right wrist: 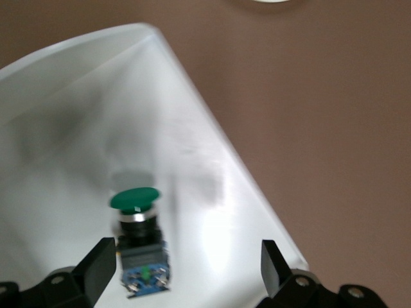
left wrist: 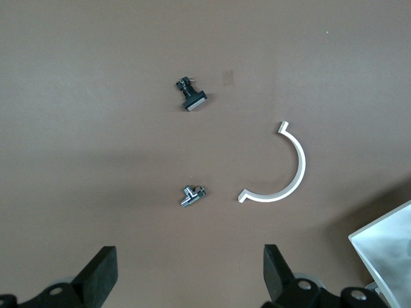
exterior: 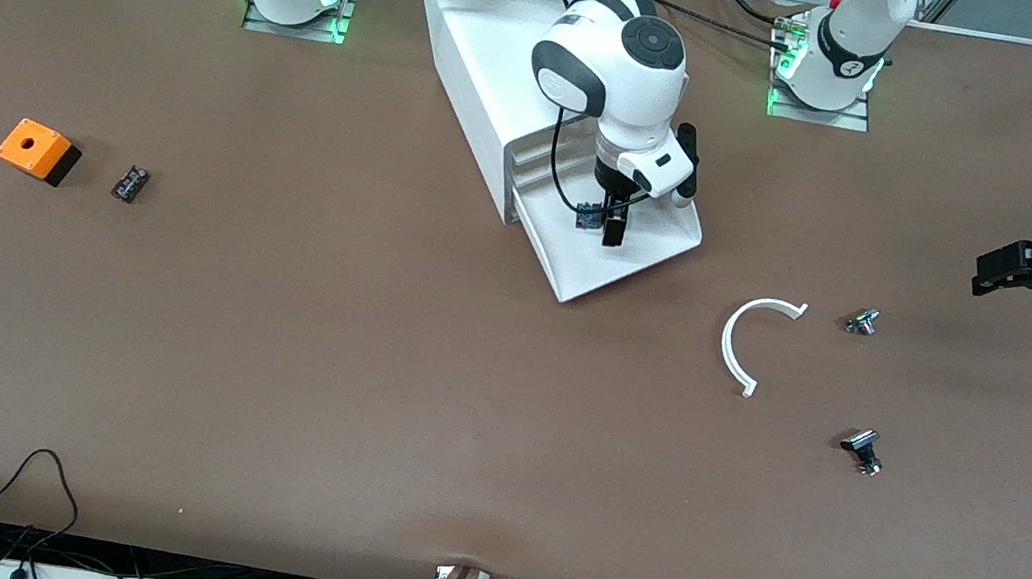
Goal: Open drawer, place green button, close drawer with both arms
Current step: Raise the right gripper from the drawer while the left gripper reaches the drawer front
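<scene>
The drawer (exterior: 604, 277) is pulled out of the white cabinet (exterior: 479, 52) and shows in the right wrist view (right wrist: 212, 160) too. The button (exterior: 587, 216), with a green cap and black body, lies on its side on the drawer floor (right wrist: 136, 221). My right gripper (exterior: 602, 226) hangs over the drawer, open (right wrist: 186, 266), with the button between its fingers close to one finger and not gripped. My left gripper (exterior: 988, 273) is open and empty (left wrist: 191, 269) above bare table at the left arm's end.
A white C-shaped piece (exterior: 751, 343) (left wrist: 282, 173) lies near the drawer's front. Two silver-and-black knobs (exterior: 863, 322) (exterior: 864, 452) lie beside it toward the left arm's end. An orange box (exterior: 36, 149) and a small black part (exterior: 130, 183) lie at the right arm's end.
</scene>
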Tool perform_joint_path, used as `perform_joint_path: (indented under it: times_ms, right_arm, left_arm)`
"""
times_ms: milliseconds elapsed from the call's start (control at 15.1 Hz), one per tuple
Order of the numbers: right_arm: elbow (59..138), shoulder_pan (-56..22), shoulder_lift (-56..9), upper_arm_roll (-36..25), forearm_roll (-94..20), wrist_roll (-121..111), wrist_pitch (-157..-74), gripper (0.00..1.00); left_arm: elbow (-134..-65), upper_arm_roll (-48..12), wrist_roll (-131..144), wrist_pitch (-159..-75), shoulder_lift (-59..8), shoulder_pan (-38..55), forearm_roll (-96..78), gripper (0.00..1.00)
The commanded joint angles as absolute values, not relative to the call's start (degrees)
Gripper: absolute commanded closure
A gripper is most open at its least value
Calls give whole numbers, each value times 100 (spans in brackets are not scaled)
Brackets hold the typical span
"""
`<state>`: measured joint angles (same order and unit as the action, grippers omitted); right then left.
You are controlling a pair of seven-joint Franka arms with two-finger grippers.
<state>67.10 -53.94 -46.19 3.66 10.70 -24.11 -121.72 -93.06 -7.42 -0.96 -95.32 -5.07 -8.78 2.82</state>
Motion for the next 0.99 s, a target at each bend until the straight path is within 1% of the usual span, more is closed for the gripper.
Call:
perform_joint_path:
  times_ms: [0,199,331,464,597,796,928]
  right_arm:
    - [6601,-5011,-4282,387,1142,-1917,-11962,0]
    - [6854,-4686,-3834,220,1160,-1846,-11778,0]
    - [7092,-4274,-3543,185,1143,-1732,-11734,0]
    - [7233,-3799,-3385,141,1029,-1303,-11515,0]
    - [7365,-3369,-3261,132,1028,-733,-11050,0]
    - [7689,-2709,-2989,141,1011,305,-10531,0]
    - [7848,-2436,-2796,141,1011,1067,-10319,0]
  left_arm:
    - [-9509,-756,-132,-9712,-659,-870,369,0]
    - [-9545,-791,8,-9764,-922,-835,177,0]
    - [-9667,-817,646,-10123,-1124,-765,-166,0]
    - [-9948,-1001,1621,-10859,-1440,-581,-176,0]
    - [-10360,-1247,2509,-11729,-1773,-467,-272,0]
    - [-11029,-1318,3347,-13250,-2213,-72,-790,0]
    - [-11144,-1318,3760,-13779,-2565,244,-1115,0]
